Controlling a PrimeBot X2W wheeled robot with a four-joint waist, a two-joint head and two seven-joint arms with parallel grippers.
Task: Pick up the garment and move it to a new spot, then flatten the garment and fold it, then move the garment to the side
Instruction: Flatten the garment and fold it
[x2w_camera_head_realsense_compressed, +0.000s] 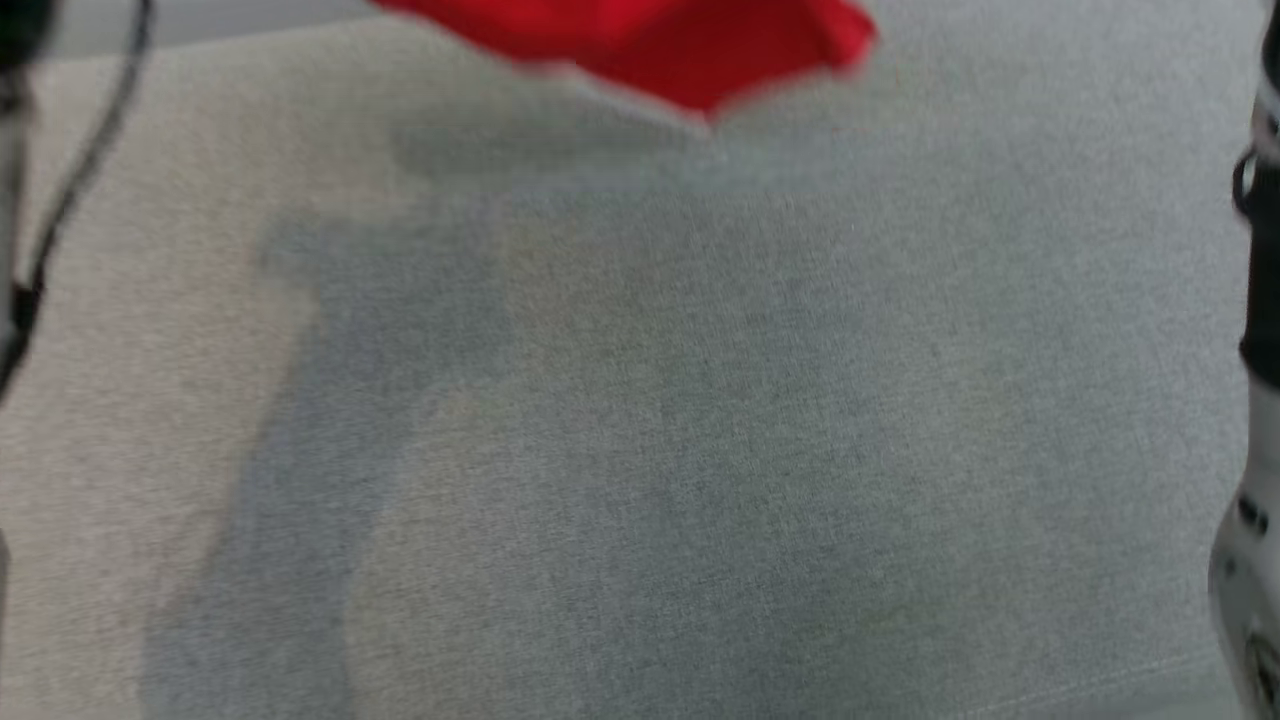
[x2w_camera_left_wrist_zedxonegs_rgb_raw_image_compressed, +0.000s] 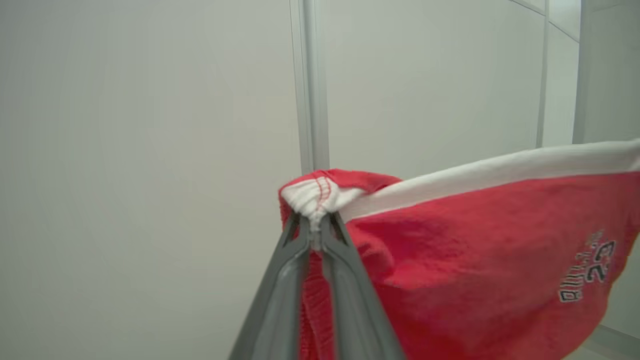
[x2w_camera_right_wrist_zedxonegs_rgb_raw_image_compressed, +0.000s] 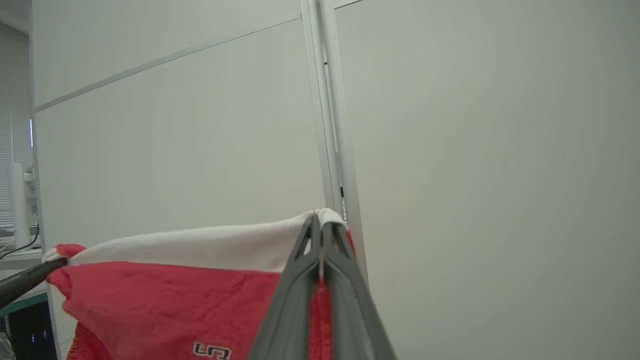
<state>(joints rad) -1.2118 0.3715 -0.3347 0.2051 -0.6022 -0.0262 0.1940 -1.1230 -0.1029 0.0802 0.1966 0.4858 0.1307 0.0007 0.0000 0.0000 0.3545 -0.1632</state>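
Carrying stage: the grey bench (x2w_camera_head_realsense_compressed: 640, 450) lies across the head view and the red garment (x2w_camera_head_realsense_compressed: 650, 50) hangs clear above it at that view's top centre, so pickup looks done, while set-down at a new spot, flattening, folding and moving aside all look left. Left tool (x2w_camera_left_wrist_zedxonegs_rgb_raw_image_compressed: 315, 225) is pinched closed on a bunched end of the white waistband (x2w_camera_left_wrist_zedxonegs_rgb_raw_image_compressed: 475, 175) at the centre of the left wrist view; right tool (x2w_camera_right_wrist_zedxonegs_rgb_raw_image_compressed: 320, 222) is clamped closed on the other end, lower centre of the right wrist view.
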